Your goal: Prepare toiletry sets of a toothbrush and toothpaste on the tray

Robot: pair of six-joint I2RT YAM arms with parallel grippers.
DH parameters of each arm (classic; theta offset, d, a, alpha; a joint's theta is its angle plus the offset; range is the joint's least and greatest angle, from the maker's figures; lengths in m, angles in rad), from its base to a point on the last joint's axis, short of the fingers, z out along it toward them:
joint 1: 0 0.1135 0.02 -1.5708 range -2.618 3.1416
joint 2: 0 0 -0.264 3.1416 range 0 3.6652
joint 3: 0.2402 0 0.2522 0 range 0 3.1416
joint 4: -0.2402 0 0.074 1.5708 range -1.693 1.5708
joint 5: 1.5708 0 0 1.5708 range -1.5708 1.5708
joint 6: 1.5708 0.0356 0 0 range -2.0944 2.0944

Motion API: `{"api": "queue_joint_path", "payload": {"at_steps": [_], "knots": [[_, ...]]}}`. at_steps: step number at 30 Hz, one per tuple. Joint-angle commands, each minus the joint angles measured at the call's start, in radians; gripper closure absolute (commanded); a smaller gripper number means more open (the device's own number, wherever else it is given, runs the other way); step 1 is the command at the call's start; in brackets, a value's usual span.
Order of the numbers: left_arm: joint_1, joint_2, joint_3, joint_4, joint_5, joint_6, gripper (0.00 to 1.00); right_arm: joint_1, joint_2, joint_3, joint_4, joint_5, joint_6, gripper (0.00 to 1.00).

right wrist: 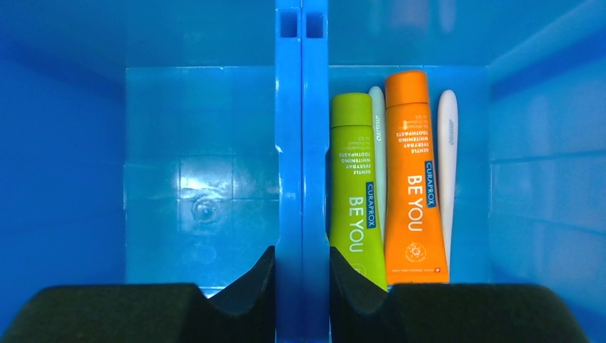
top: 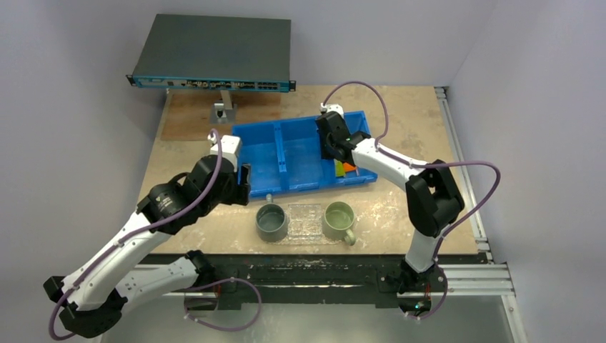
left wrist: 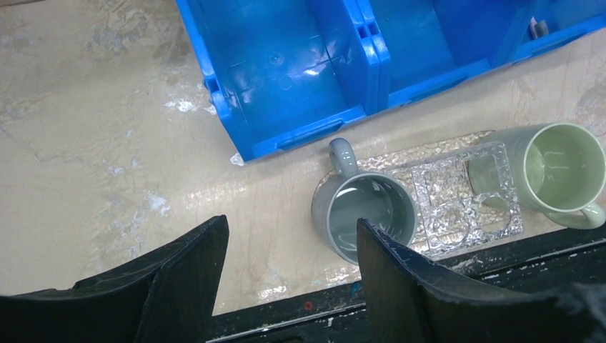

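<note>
bin, right compartment: green tube, orange tube, two toothbrushes | tray: grey mug, green mug | left gripper spread | right gripper astride divider, pinch unclear

The worn beige tabletop carried a blue three-compartment bin across its middle, toward the far edge. A clear pebbled tray lay by the near edge, just in front of the bin.
</note>
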Motion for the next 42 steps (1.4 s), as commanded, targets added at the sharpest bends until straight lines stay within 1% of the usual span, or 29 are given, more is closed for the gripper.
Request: {"api": "queue_joint_path", "payload": {"at_steps": [1, 6, 18, 28, 29, 34, 40, 42], "knots": [[0.025, -0.021, -0.013, 0.037, 0.031, 0.016, 0.34, 0.0, 0.028, 0.059, 0.045, -0.067, 0.074, 1.0], [0.034, -0.039, -0.027, 0.034, 0.033, 0.006, 0.34, 0.005, 0.043, 0.075, 0.073, -0.11, 0.085, 1.0], [0.098, -0.047, -0.037, 0.043, 0.09, -0.005, 0.35, 0.057, 0.091, 0.149, 0.095, -0.112, 0.169, 1.0], [0.101, -0.058, -0.044, 0.042, 0.078, -0.006, 0.35, 0.099, 0.127, 0.208, 0.078, -0.118, 0.194, 1.0], [0.101, -0.058, -0.044, 0.041, 0.075, -0.006, 0.35, 0.099, 0.125, 0.211, 0.071, -0.113, 0.198, 0.97], [0.101, -0.06, -0.048, 0.042, 0.068, -0.007, 0.35, 0.1, 0.09, 0.21, 0.06, -0.083, 0.179, 0.75], [0.104, -0.059, -0.051, 0.048, 0.062, -0.002, 0.35, 0.098, 0.035, 0.219, 0.037, -0.059, 0.137, 0.56], [0.105, -0.057, -0.052, 0.05, 0.062, 0.0, 0.35, 0.098, 0.007, 0.216, 0.027, -0.046, 0.118, 0.53]]}}
